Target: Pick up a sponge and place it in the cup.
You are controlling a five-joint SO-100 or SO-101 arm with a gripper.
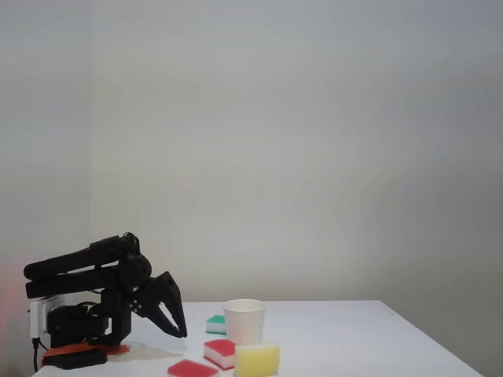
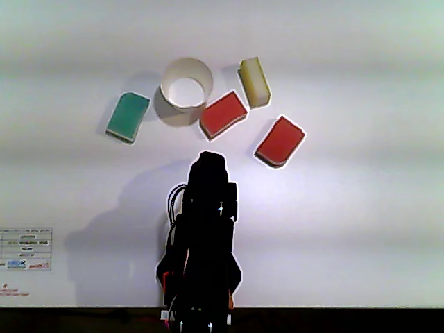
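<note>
Honestly, my claw [image 1: 178, 330] hangs empty, how wide I can't tell. Nearest red sponge [image 2: 223, 115] sits touching the cup [image 2: 186, 92]; grabbing it, I could knock that cup over.

A green-and-white sponge [image 2: 127, 117] lay on the white table [image 2: 361, 208] at the left in the other view, well apart from a yellow sponge block [image 2: 254, 82] toward the far right. In the fixed view the yellow block [image 1: 257, 359] stood near the front edge, the green sponge [image 1: 216, 324] farther back. A small printed label [image 2: 26, 250] was stuck at the table's near left. A plain pale wall [image 1: 314, 141] rose behind.
</note>
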